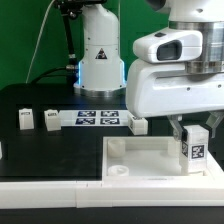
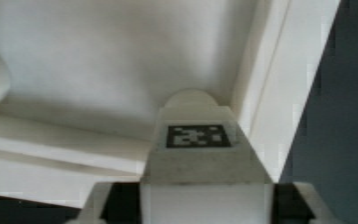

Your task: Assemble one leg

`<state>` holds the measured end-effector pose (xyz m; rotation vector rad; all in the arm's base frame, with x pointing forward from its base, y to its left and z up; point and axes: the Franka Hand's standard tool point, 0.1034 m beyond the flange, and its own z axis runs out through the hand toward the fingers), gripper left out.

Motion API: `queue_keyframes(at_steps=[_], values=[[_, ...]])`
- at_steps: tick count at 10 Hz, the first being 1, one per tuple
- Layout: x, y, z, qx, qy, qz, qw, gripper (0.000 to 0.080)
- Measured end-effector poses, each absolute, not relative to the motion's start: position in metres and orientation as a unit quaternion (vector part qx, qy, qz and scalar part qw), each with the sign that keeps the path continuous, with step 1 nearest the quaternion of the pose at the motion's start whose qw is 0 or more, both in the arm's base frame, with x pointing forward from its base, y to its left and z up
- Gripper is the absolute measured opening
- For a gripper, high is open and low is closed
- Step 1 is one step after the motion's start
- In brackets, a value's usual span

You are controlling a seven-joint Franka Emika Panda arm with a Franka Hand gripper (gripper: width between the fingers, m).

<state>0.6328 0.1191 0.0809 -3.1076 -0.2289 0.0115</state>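
Observation:
My gripper (image 1: pixel 194 134) is shut on a white leg (image 1: pixel 194 149) with a black-and-white tag on its face. It holds the leg upright over the right end of the large white panel (image 1: pixel 140 156). In the wrist view the leg (image 2: pixel 197 140) sticks out from between the fingers (image 2: pixel 119 203), and its tip is close to the panel's raised edge (image 2: pixel 274 90) near a corner. I cannot tell whether the leg touches the panel. Four more legs are on the black table: two at the exterior view's left (image 1: pixel 25 119) (image 1: pixel 49 121), one cut off at its far left edge and one near the panel's back edge (image 1: pixel 138 125).
The marker board (image 1: pixel 98 118) lies flat behind the panel. The arm's white base (image 1: pixel 100 55) stands at the back with a cable at its left. The black table (image 1: pixel 50 150) has a white front border.

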Motion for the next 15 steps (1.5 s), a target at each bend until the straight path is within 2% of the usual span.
queue_keyframes(at_steps=[6,11,15], values=[[0.6332,0.1192,0.0807,-0.966,0.257,0.013,0.029,0.029],[0.6324,0.1231,0.0793,-0.83,0.556,0.007,0.027,0.029],[0.634,0.1229,0.0796,-0.802,0.596,0.022,0.032,0.029]])
